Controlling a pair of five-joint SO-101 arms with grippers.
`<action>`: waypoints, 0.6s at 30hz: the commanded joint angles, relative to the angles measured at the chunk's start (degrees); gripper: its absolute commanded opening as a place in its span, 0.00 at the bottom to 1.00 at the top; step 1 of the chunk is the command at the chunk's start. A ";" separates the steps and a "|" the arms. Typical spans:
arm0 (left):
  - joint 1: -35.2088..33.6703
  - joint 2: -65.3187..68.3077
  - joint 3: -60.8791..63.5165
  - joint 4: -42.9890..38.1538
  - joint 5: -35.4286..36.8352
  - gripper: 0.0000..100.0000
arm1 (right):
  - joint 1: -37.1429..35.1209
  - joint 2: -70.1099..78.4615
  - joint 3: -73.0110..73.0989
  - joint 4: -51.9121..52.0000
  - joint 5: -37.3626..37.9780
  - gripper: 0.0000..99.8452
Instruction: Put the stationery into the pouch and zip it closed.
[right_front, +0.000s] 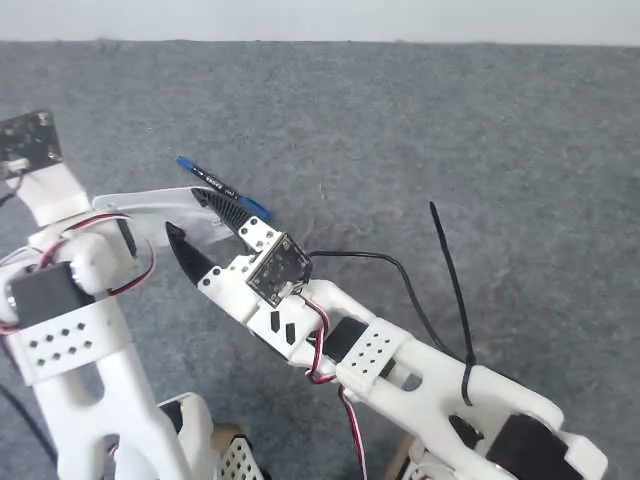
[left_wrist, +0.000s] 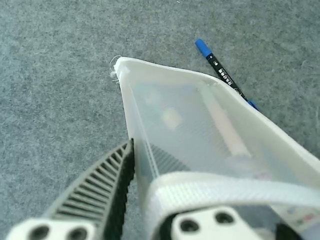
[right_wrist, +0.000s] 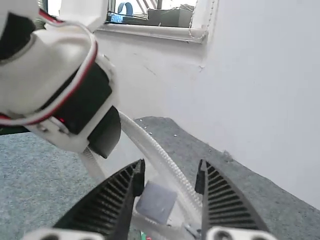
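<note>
The pouch (left_wrist: 200, 135) is soft, light, translucent mesh, probably best taken by its stiffer rim. It holds pale, indistinct items, and the left gripper (left_wrist: 142, 175) is clamped on its wall near the mouth. The right gripper (right_wrist: 167, 172) is part open astride a small grey tab (right_wrist: 156, 202), gripping nothing. A slim, rigid blue pen (left_wrist: 220, 72), apt to roll, lies outside just beside the pouch.

Frosted, translucent plastic in the pouch (left_wrist: 200, 130), faintly meshed, edged with a woven white cloth band. Beside the pouch, smooth glossy plastic on the pen (left_wrist: 220, 72), blue at the cap and black along the barrel. Under the pouch, rough, matt grey carpet-like cloth over the table (right_front: 480, 130). At the pouch, matt white plastic and ribbed black fingers (right_wrist: 115, 200) on the right gripper (right_wrist: 171, 167).
</note>
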 joint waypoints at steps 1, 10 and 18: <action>-0.09 -0.62 -0.57 -1.49 0.53 0.01 | -0.22 -0.92 -0.18 -0.48 0.53 0.15; -0.09 -0.62 -0.57 -1.49 0.53 0.01 | -0.40 -12.97 4.92 2.86 0.44 0.15; -0.09 -0.62 -0.57 -1.49 0.53 0.01 | -1.89 -28.18 5.10 23.52 -4.75 0.15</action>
